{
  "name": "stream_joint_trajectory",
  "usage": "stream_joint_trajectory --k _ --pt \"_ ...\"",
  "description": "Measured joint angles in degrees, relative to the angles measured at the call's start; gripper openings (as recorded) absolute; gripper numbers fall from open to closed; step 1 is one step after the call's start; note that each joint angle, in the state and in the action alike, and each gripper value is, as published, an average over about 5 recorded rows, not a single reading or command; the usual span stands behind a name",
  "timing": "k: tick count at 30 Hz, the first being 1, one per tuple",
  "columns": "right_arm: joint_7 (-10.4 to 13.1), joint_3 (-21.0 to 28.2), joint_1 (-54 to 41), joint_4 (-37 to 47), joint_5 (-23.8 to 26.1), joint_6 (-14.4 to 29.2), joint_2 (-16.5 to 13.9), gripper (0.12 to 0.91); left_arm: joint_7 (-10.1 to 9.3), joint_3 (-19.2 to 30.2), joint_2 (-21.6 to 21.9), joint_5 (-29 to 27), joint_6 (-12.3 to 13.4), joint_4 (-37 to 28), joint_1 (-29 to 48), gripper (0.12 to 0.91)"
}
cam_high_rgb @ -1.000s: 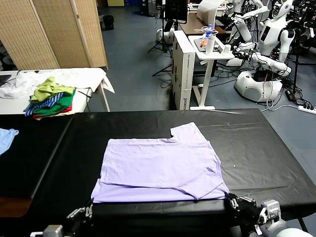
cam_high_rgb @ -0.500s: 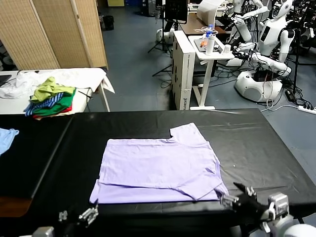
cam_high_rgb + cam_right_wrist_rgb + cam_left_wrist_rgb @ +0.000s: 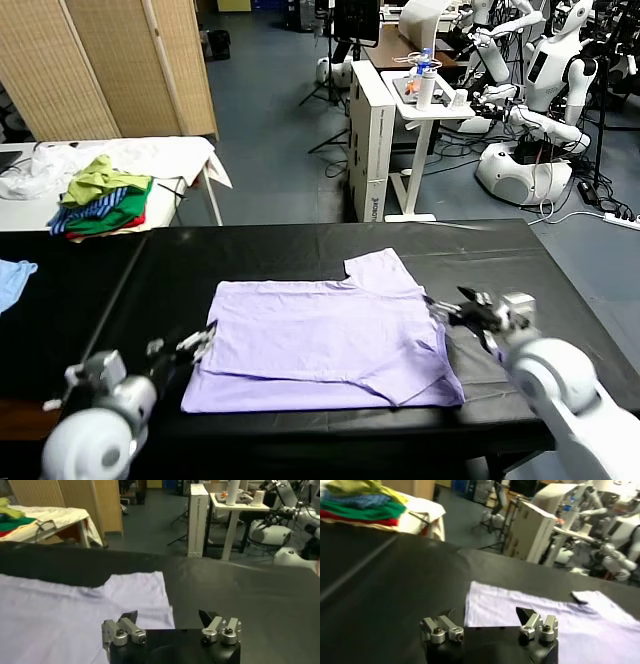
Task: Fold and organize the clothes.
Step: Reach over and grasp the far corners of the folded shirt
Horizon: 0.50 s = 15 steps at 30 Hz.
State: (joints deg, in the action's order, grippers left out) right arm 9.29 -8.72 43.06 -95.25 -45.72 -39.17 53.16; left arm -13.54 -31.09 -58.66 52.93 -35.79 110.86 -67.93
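The pale lavender T-shirt [image 3: 320, 340] lies flat in the middle of the black table [image 3: 520, 270], its near part folded over and one sleeve pointing to the far side. My left gripper [image 3: 195, 343] is open at the shirt's left edge, well above the table, holding nothing. In the left wrist view the shirt [image 3: 560, 615] lies just ahead of the open left gripper [image 3: 487, 617]. My right gripper [image 3: 450, 308] is open at the shirt's right edge near the sleeve. In the right wrist view the right gripper [image 3: 168, 616] straddles the edge of the shirt [image 3: 75, 610], empty.
A pile of green, striped and red clothes [image 3: 100, 200] sits on a white-covered side table [image 3: 180, 155] at the far left. A light blue garment [image 3: 12, 280] lies at the black table's left end. A white cart [image 3: 430, 110] and other robots [image 3: 540, 110] stand beyond.
Both grippers have left the shirt's near corners, opened, and moved away from the near table edge to the shirt's left and right sides. The shirt lies still.
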Motion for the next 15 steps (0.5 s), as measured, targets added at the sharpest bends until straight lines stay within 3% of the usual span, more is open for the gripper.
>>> stream_joint_trajectory --k 7,15 --pt "-0.3 3.2 -6.1 7.9 0.0 0.3 3.2 0.907 2.06 6.5 0.2 -2.3 -0.1 -11.2 10.7 0.907" --pt "-0.4 4.3 -8.3 13.5 1.1 0.5 6.4 0.907 3.45 9.8 -0.4 -3.4 0.3 -19.0 16.4 0.907"
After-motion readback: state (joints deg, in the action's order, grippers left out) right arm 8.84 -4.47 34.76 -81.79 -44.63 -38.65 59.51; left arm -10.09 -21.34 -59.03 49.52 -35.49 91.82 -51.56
